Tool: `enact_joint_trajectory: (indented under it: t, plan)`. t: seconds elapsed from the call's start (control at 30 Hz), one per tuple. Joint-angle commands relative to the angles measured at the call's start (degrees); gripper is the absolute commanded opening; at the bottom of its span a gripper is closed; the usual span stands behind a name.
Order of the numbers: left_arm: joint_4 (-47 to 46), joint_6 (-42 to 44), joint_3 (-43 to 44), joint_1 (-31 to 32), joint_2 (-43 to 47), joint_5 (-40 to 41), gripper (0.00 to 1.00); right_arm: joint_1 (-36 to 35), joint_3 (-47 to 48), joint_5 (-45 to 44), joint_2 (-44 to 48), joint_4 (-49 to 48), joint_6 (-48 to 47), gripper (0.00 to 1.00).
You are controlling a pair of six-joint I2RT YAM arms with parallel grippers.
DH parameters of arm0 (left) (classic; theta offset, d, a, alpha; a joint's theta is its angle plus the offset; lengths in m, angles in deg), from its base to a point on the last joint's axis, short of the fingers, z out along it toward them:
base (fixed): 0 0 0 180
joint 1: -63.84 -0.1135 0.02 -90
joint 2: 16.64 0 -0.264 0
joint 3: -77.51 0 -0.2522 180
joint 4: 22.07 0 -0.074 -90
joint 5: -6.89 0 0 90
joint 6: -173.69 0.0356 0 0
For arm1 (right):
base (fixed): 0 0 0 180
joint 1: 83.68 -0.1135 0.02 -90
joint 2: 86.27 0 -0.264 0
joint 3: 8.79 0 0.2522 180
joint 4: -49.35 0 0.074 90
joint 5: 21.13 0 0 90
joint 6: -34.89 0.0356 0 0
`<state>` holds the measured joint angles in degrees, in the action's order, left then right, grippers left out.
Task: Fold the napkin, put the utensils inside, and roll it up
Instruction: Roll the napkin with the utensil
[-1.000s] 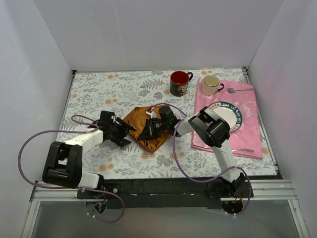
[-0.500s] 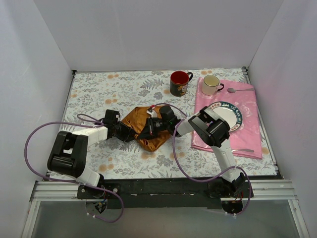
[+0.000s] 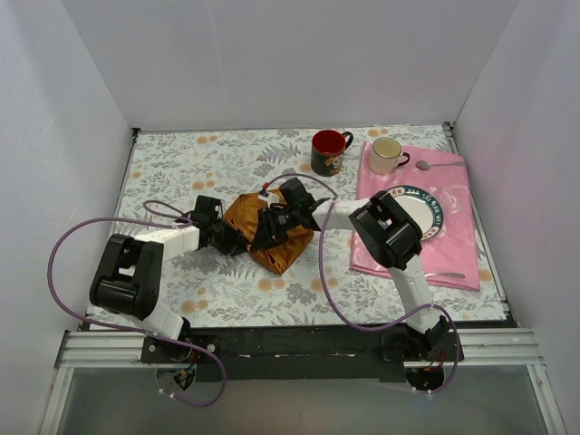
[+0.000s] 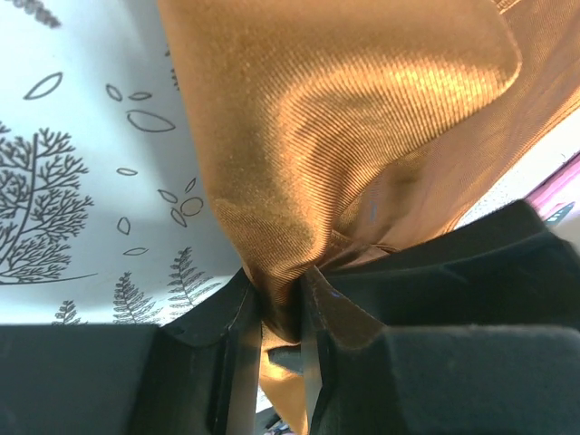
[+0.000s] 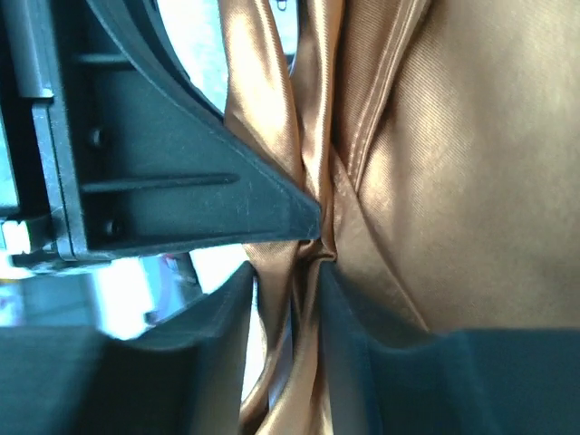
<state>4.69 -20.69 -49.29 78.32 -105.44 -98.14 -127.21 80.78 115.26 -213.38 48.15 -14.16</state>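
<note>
Napkin (image 3: 275, 240): rust-orange, bunched and creased, on the floral worktop (image 3: 172, 168) near its middle, between the two arms and left of the pink cloth (image 3: 453, 195).
Left jaws: clenched on a pinch of the napkin's left edge, with cloth squeezed between the fingers (image 4: 204, 340).
Right jaws: opening around a gathered fold from the napkin's right side, which runs between the fingers (image 5: 362, 317).
Pink cloth: carries a plate (image 3: 426, 215), a cream mug (image 3: 387, 155) and a spoon (image 3: 437, 165).
Red mug (image 3: 328, 151): on the worktop beyond the napkin, beside the pink cloth.
</note>
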Motion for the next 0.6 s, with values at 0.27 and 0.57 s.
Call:
enact_joint_trajectory:
  t: [0.27,0.57]
  plan:
    - [9.68,4.97,3.09,0.20,-6.30,3.60,0.00,-2.35,16.39,-17.72,10.99,43.43,-38.39,0.81]
    - [19.34,7.08,10.29,0.29,-11.22,1.14,0.00,-19.04,0.92,-53.30,23.05,30.43,-49.03,0.95]
